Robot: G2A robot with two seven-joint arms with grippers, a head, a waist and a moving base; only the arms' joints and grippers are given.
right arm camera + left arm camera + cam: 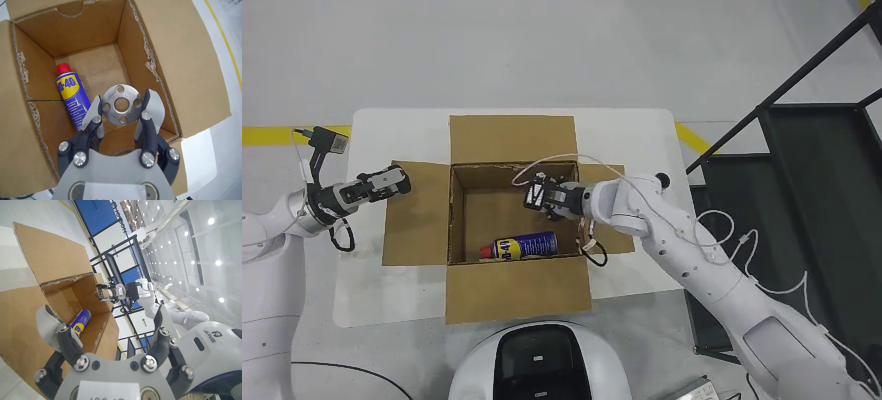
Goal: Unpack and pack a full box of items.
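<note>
The left gripper [400,183] hangs open and empty over the left flap [414,215] of the cardboard box [517,176], likely parked there to leave the opening free for the other arm. On the box floor a blue spray can [526,244] lies on its side along the near wall. The right gripper [542,195] hovers above the open middle. It pinches a round metal flange [122,107] by opposite edges, which suits lifting the part out or lowering it in.
</note>
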